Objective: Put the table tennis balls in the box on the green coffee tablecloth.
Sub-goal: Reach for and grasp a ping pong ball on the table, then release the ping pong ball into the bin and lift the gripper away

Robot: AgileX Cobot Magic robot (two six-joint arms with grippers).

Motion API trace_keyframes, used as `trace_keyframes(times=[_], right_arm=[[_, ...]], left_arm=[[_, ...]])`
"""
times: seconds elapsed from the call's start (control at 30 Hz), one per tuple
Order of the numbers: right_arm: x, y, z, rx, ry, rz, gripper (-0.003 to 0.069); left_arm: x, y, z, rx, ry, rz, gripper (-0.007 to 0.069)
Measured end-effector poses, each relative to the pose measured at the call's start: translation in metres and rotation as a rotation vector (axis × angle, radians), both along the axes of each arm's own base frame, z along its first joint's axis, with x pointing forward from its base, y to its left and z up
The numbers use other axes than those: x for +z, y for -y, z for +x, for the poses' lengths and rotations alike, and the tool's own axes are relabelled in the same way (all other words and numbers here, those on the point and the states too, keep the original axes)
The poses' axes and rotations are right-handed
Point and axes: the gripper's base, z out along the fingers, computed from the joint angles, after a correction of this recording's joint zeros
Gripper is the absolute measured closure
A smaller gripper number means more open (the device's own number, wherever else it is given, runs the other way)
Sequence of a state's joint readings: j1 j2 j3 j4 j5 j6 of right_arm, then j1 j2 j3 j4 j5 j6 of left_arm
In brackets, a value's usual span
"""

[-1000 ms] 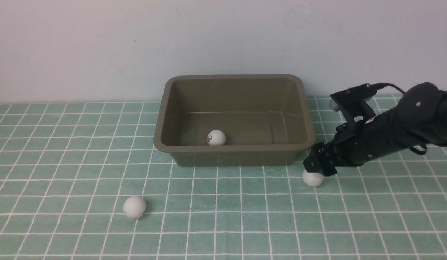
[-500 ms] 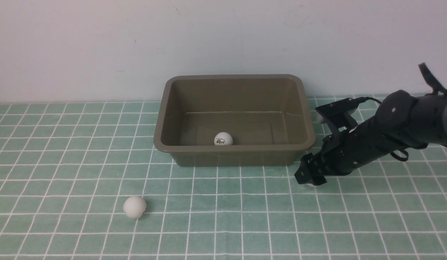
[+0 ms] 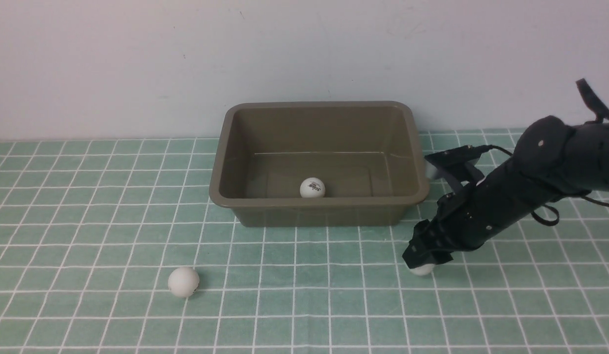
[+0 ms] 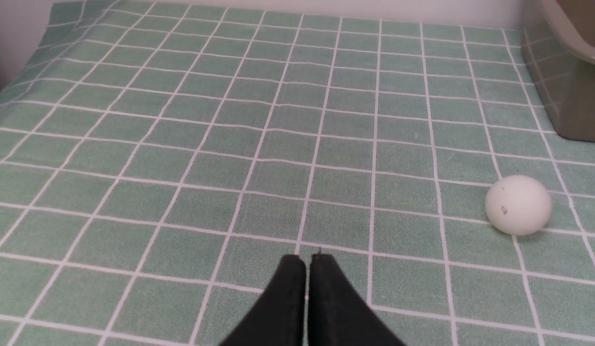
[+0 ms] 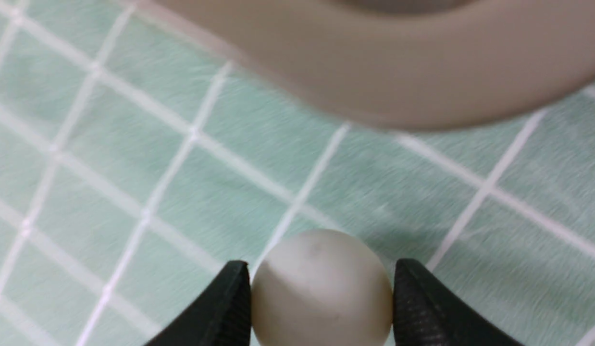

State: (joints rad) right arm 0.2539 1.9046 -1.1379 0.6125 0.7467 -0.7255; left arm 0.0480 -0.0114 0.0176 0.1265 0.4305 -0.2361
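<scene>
The olive-brown box (image 3: 317, 202) stands on the green coffee tablecloth (image 3: 88, 196) near the back wall. One table tennis ball (image 3: 312, 188), with a dark logo, lies inside it. A second ball (image 3: 183, 282) rests on the cloth, front left of the box. The third ball (image 3: 422, 269) sits on the cloth off the box's front right corner, under my right gripper (image 3: 421, 259). The right wrist view has that ball (image 5: 321, 298) between both fingertips of the right gripper (image 5: 321, 263), touching each. My left gripper (image 4: 307, 259) is shut and empty, low over the cloth, left of the second ball (image 4: 518, 205).
The box's rim (image 5: 422, 72) runs just beyond the gripped ball. A corner of the box (image 4: 574, 96) shows in the left wrist view. A plain wall stands right behind the box. The cloth's left edge drops off at the table side.
My right gripper came down and forward over the third ball and its jaws narrowed onto it; that ball shifted toward the front. The ball inside the box rolled to the right.
</scene>
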Motion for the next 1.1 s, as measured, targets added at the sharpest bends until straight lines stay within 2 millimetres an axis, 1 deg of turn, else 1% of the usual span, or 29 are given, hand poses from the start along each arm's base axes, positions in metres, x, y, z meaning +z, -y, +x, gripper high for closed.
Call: trace_keyframes(times=[0.07, 0.1, 0.23, 0.33, 0.4, 0.47, 0.5, 0.53, 0.57, 0.6, 0.7, 0.73, 0.77, 0.8, 0.87, 0.97, 1.0, 1.03, 1.1], right_arm=[[0.015, 0.0, -0.007, 0.019, -0.012, 0.018, 0.0315], [0.017, 0.0, -0.007, 0.018, -0.008, 0.02, 0.0315], [0.062, 0.001, -0.022, 0.036, 0.055, 0.059, 0.0315], [0.095, 0.003, -0.031, 0.024, 0.15, 0.1, 0.0315], [0.11, 0.004, -0.03, -0.016, 0.247, 0.125, 0.0315], [0.118, 0.005, -0.023, -0.062, 0.348, 0.14, 0.0315], [0.117, 0.005, -0.015, -0.071, 0.392, 0.137, 0.0315], [0.117, 0.005, -0.014, -0.073, 0.393, 0.136, 0.0315], [0.112, 0.0, -0.003, -0.059, 0.412, 0.131, 0.0315], [0.109, -0.002, 0.0, -0.053, 0.411, 0.129, 0.0315], [0.102, -0.021, 0.022, -0.01, 0.423, 0.135, 0.0315], [0.102, -0.022, 0.023, -0.009, 0.423, 0.135, 0.0315], [0.095, -0.034, 0.039, 0.014, 0.418, 0.144, 0.0315], [0.095, -0.035, 0.04, 0.016, 0.417, 0.145, 0.0315], [0.088, -0.043, 0.054, 0.028, 0.408, 0.151, 0.0315], [0.077, -0.05, 0.07, 0.04, 0.396, 0.153, 0.0315], [0.077, -0.05, 0.07, 0.04, 0.396, 0.153, 0.0315], [0.069, -0.054, 0.078, 0.05, 0.384, 0.153, 0.0315], [0.061, -0.057, 0.083, 0.069, 0.366, 0.146, 0.0315]], left_arm=[[0.0, 0.0, 0.0, 0.0, 0.0, 0.0, 0.0629], [0.0, 0.0, 0.0, 0.0, 0.0, 0.0, 0.0629], [0.0, 0.0, 0.0, 0.0, 0.0, 0.0, 0.0629], [0.0, 0.0, 0.0, 0.0, 0.0, 0.0, 0.0629], [0.0, 0.0, 0.0, 0.0, 0.0, 0.0, 0.0629], [0.0, 0.0, 0.0, 0.0, 0.0, 0.0, 0.0629], [0.0, 0.0, 0.0, 0.0, 0.0, 0.0, 0.0629], [0.0, 0.0, 0.0, 0.0, 0.0, 0.0, 0.0629], [0.0, 0.0, 0.0, 0.0, 0.0, 0.0, 0.0629], [0.0, 0.0, 0.0, 0.0, 0.0, 0.0, 0.0629], [0.0, 0.0, 0.0, 0.0, 0.0, 0.0, 0.0629], [0.0, 0.0, 0.0, 0.0, 0.0, 0.0, 0.0629], [0.0, 0.0, 0.0, 0.0, 0.0, 0.0, 0.0629], [0.0, 0.0, 0.0, 0.0, 0.0, 0.0, 0.0629], [0.0, 0.0, 0.0, 0.0, 0.0, 0.0, 0.0629], [0.0, 0.0, 0.0, 0.0, 0.0, 0.0, 0.0629], [0.0, 0.0, 0.0, 0.0, 0.0, 0.0, 0.0629], [0.0, 0.0, 0.0, 0.0, 0.0, 0.0, 0.0629], [0.0, 0.0, 0.0, 0.0, 0.0, 0.0, 0.0629]])
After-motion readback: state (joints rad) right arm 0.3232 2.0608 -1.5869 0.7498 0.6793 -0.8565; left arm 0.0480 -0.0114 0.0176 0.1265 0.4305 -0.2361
